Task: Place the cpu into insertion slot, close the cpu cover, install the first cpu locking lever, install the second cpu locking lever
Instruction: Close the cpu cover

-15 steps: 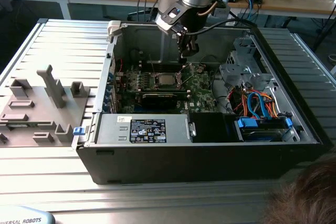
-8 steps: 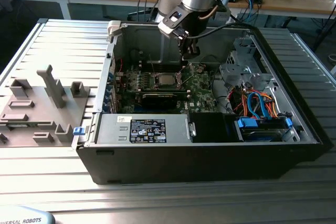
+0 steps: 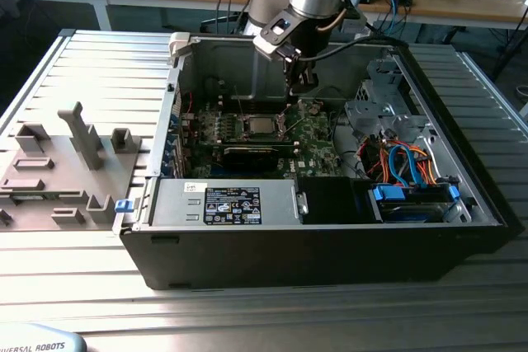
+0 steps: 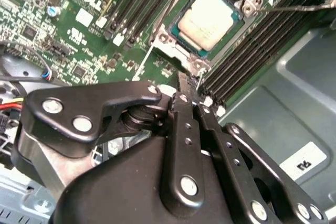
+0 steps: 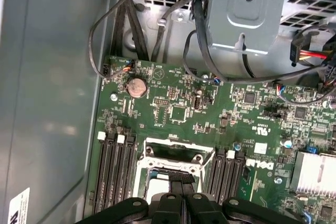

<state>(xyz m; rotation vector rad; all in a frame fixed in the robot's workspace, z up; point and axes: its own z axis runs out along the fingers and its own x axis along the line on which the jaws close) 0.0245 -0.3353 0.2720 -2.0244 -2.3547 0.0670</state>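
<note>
The arm reached down into the open PC case (image 3: 289, 261), w/ the gripper (image 3: 301, 82) hanging just above the motherboard, near a corner of the socket. In the second wrist view its fingers (image 4: 181, 129) were pressed together, no gap btw them, and I saw nothing held. Closed like this they make one thin tip, which I think is good for pushing a small part, not for carrying. The cpu (image 4: 212, 17) lay flat inside the insertion slot (image 4: 198, 65), silver top up, so the placing looked done. The cpu cover (image 5: 152, 153) seemed raised, not down on the chip, but I could not say for sure. One thin locking lever (image 4: 294, 8) stuck out free beside the memory slots (image 4: 252, 51), prob. not hooked yet.
</note>
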